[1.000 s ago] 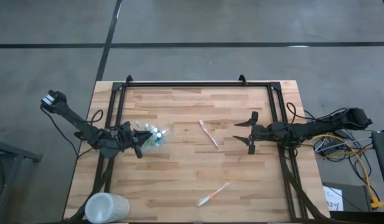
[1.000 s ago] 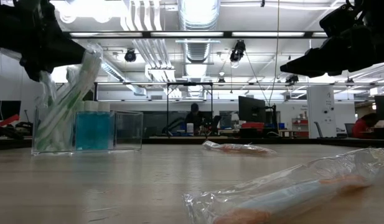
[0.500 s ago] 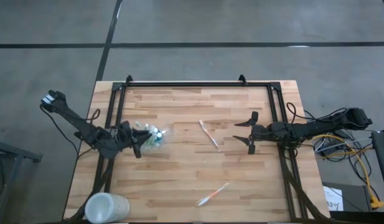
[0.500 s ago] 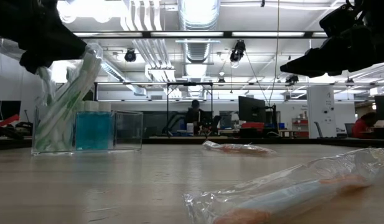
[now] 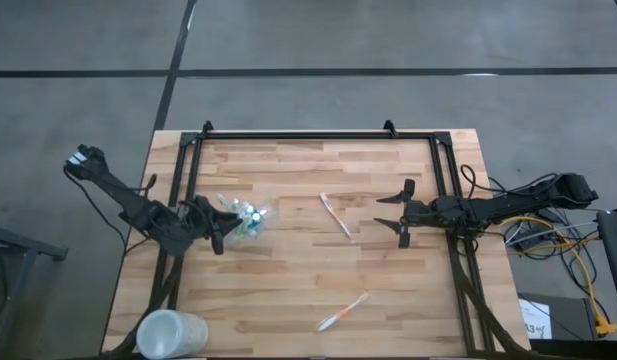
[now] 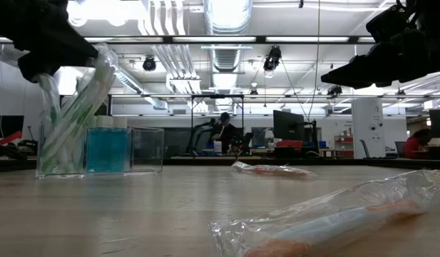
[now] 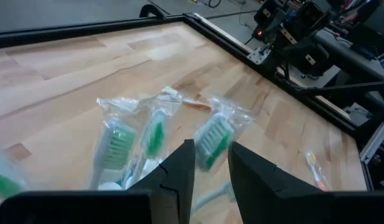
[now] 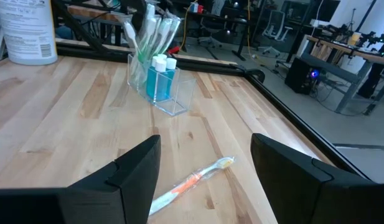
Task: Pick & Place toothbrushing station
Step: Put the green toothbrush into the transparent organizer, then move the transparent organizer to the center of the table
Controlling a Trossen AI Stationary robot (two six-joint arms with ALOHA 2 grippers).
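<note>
My left gripper (image 7: 210, 163) hangs above the toothbrushing station (image 6: 98, 146) at the table's left, jaws parted, gripping nothing. My right gripper (image 5: 403, 213) waits partly open, near an orange toothbrush (image 5: 336, 215).

Large white tub (image 5: 171, 333) at wooden table (image 5: 288, 290) corner; person seated (image 6: 221, 133) in room behind.

Hardly any lettering can be read. The white container (image 8: 25, 31) standing at the table's far edge in the right wrist view carries a label with several lines of dark print (too small and blurred to make out a word). A scrap of white paper (image 5: 534, 318) on the floor beside the table bears handwritten marks, also illegible.
</note>
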